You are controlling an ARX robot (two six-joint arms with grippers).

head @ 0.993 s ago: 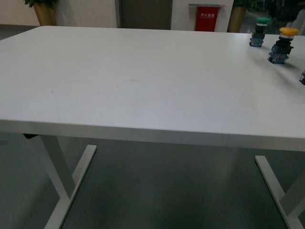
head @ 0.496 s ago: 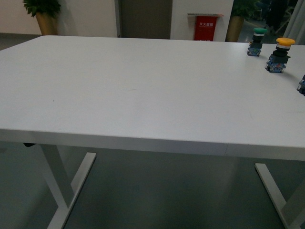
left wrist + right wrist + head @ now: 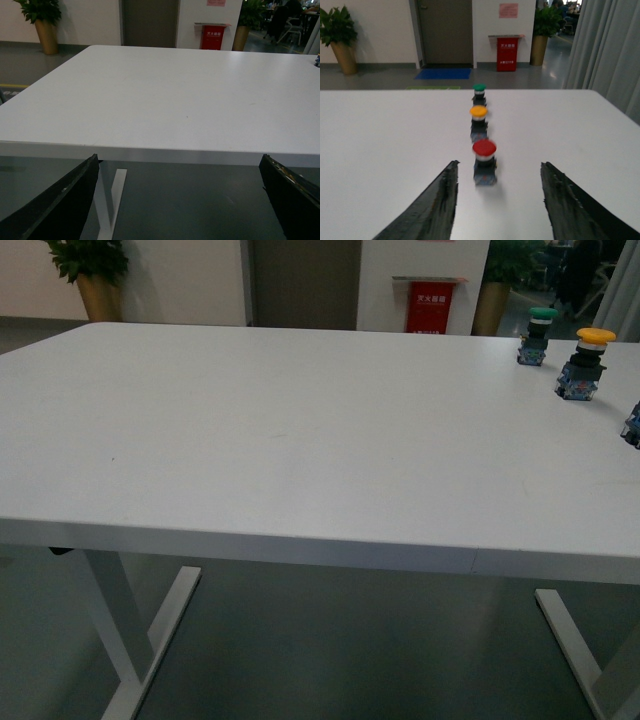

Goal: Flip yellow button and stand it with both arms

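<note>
Yellow button stands upright on the white desk, cap up on its blue-grey block, far right side near the back in the front view. It is the middle of a three-switch row: green-capped switch behind it, red-capped switch in front, apart from each other with gaps between. In the front view only a sliver of the red one shows at the right edge. Right gripper has jaws spread wide, nothing held, lined up along the row with the red switch nearest between the fingers; yellow button sits beyond it, not touched. Left gripper is also wide open and empty, off the near desk edge and well apart from the switches. Neither arm shows in the front view. Judgement: button already looks stood cap-up, so either the flip is still to start or it is finished; can't tell which. Risk if the right gripper goes straight in: the red switch blocks the line.
</note>
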